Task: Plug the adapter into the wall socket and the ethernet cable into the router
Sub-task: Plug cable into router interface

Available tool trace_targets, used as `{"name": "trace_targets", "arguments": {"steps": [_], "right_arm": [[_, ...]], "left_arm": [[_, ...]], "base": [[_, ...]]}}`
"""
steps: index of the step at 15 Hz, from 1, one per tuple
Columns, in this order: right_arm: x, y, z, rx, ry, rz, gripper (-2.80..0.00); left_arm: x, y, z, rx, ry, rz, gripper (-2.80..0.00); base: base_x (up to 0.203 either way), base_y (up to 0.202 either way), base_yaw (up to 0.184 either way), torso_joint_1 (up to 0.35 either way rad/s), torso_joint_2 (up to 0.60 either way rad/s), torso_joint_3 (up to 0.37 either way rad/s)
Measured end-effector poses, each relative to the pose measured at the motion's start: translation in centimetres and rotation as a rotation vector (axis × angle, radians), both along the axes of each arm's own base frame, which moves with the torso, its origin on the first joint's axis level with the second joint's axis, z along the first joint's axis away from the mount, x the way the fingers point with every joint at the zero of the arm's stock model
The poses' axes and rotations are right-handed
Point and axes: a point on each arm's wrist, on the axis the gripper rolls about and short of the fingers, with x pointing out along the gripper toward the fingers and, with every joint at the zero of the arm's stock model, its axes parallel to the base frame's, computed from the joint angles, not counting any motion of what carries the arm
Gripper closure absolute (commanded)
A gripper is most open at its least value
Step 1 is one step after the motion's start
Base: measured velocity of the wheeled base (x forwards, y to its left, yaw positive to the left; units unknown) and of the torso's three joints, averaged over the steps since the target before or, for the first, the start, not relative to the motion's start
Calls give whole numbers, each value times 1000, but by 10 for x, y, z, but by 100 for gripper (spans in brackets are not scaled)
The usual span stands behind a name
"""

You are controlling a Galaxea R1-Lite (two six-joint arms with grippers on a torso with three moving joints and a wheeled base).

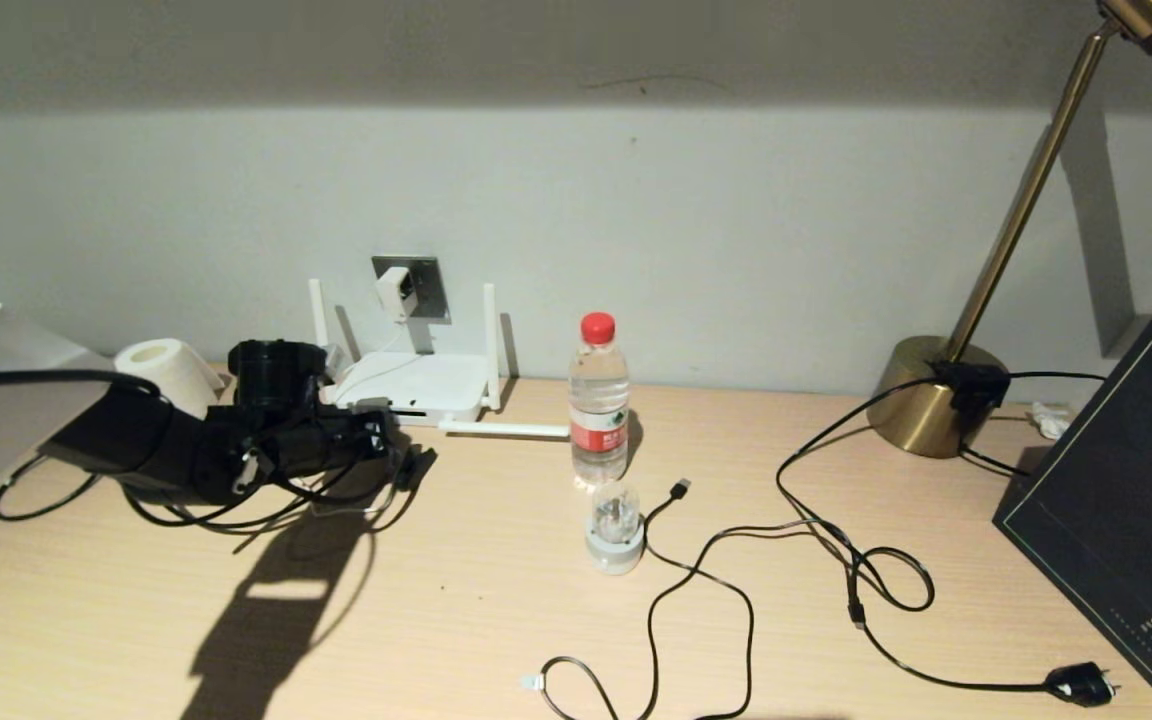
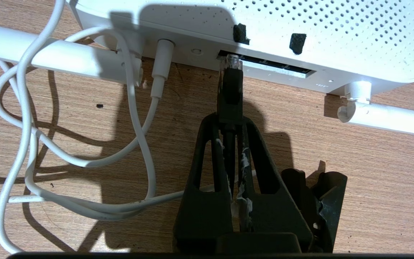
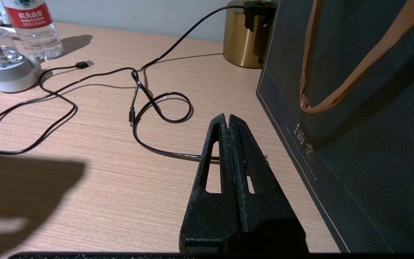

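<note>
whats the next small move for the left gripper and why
Probably a short straight push toward the router. The left gripper is shut on the ethernet cable, whose clear tip sits just at the mouth of the dark port slot, not visibly seated. The adapter is already on the wall socket.

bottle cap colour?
Red. The cap of the water bottle shows best in the head view; the right wrist view cuts it off.
</note>
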Motion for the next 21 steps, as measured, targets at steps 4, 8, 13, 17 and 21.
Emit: {"name": "trace_targets", "arguments": {"steps": [4, 8, 13, 17, 21], "right_arm": [[0, 0, 0, 0, 0, 0, 0], [0, 0, 0, 0, -1, 0, 0], [0, 0, 0, 0, 0, 0, 0], [0, 0, 0, 0, -1, 0, 0], [0, 0, 0, -1, 0, 0, 0]], "left_arm": [[-2, 0, 0, 1, 5, 0, 0], [-1, 0, 1, 2, -1, 0, 0], [2, 0, 2, 5, -10, -3, 0], [2, -1, 3, 5, -12, -5, 0], [4, -1, 4, 5, -15, -4, 0]], "base": [[0, 0, 0, 0, 0, 0], [0, 0, 0, 0, 0, 0], [0, 0, 0, 0, 0, 0], [0, 0, 0, 0, 0, 0], [0, 0, 0, 0, 0, 0]]}}
